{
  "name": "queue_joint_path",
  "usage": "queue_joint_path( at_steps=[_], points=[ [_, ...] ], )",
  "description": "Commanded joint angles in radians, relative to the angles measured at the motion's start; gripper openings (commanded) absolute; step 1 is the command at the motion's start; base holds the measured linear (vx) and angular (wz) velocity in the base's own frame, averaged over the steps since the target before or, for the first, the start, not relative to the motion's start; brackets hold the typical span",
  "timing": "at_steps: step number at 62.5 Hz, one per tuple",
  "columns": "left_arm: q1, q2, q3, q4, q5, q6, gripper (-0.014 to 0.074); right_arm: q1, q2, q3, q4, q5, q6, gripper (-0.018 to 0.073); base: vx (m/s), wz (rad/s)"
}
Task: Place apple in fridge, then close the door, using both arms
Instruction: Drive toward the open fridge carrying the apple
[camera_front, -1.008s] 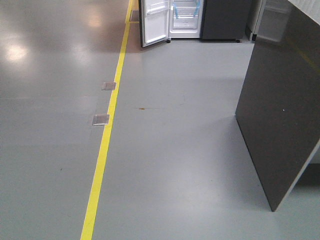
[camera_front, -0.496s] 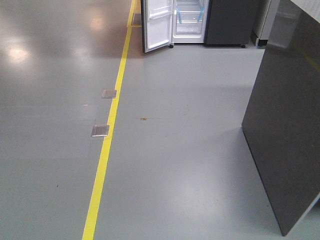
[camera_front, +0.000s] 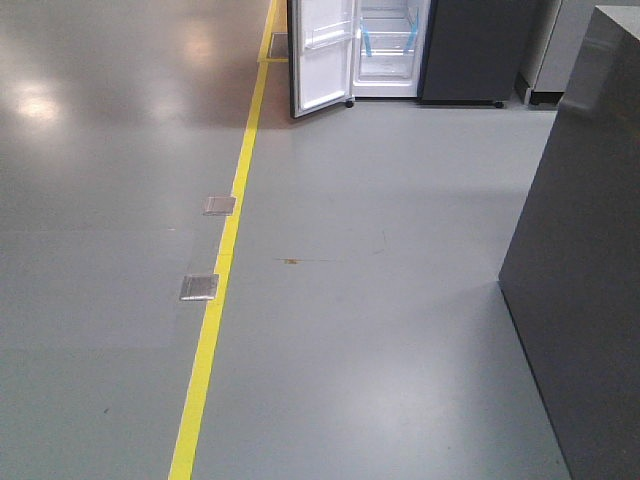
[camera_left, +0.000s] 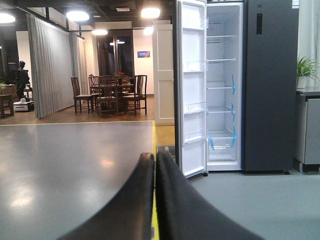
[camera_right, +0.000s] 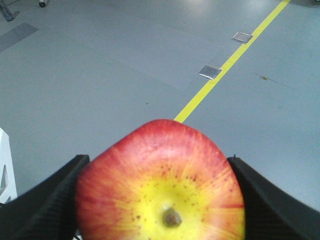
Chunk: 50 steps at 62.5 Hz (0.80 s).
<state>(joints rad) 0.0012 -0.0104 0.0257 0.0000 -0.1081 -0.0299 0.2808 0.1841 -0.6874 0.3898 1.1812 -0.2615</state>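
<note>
The right pincer (camera_right: 157, 162) grips the apple (camera_right: 160, 192), left pincer (camera_left: 154, 158) clenched, wide floor (camera_front: 380, 300) before the fridge (camera_left: 270, 100).

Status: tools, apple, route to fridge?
Right tool shut on apple. Left tool shut, empty. Fridge ahead, door open. Grey counter at right, off the route.

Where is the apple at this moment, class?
In the right wrist view, the apple sits bottom centre, clamped in the right gripper, above the grey floor with the yellow line beyond it.

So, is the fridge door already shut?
No, the door stands wide open, showing the white shelves inside the fridge.
</note>
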Motion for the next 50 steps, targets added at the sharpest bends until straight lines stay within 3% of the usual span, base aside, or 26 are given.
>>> queue_joint_path(
  at_steps=[1, 50],
  points=[
    [0.000, -0.016, 0.022, 0.000, -0.073, -0.006, -0.0006, 0.000, 0.016, -0.025, 0.022, -0.070, -0.002, 0.0391, 0.28, 0.01],
    [0.000, -0.016, 0.022, 0.000, -0.073, -0.006, -0.0006, 0.000, 0.016, -0.025, 0.022, -0.070, -0.002, 0.0391, 0.29, -0.02]
  ],
)
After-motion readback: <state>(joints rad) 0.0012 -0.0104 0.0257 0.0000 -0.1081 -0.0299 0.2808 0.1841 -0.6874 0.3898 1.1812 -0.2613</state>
